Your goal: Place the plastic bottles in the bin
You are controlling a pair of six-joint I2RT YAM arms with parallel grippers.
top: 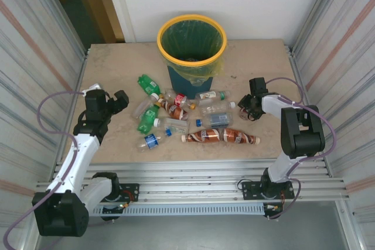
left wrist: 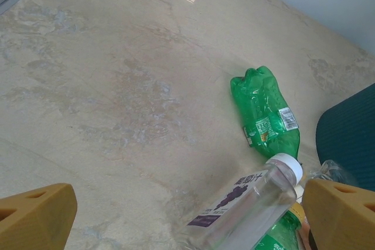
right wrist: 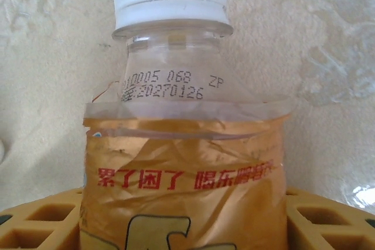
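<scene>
Bottles [top: 176, 112] of thin plastic lie on their sides on the surface [top: 111, 74], on the near side of the bin [top: 191, 17]. The surface is pale beige with a marbled, veined finish, and the left wrist view catches a glossy glare on it. The bin is a round, dark teal tub with a broad yellow rim. A translucent yellow-green bag [top: 206, 73] lines it and spills down its front. From above, two brown bottles [top: 202, 137] lie end to end, farthest from the bin. A crumpled green bottle [top: 147, 83] lies left of the bin's base.

The left wrist view brings that green bottle [left wrist: 263, 112] close: it is dented, with a lobed base and a small white label, and the bin's teal wall [left wrist: 351, 136] stands just beside it. Nearer the camera lies a clear bottle [left wrist: 246, 203] with a white cap and purple print. The left hand [left wrist: 187, 194] is spread wide and holds nothing, its blocky yellow fingers [left wrist: 35, 218] far apart. From above, the left hand [top: 120, 100] hovers well to the bin's left.

The right wrist view gives detail too fine for the overhead view: a gold-labelled bottle [right wrist: 184, 144] with red lettering, a ridged white cap and dotted date print on its clear neck. The right hand [right wrist: 184, 197] grips it, with gridded yellow fingers [right wrist: 35, 221] against both sides. From above, the right hand [top: 246, 108] sits to the bin's right, on its near side.
</scene>
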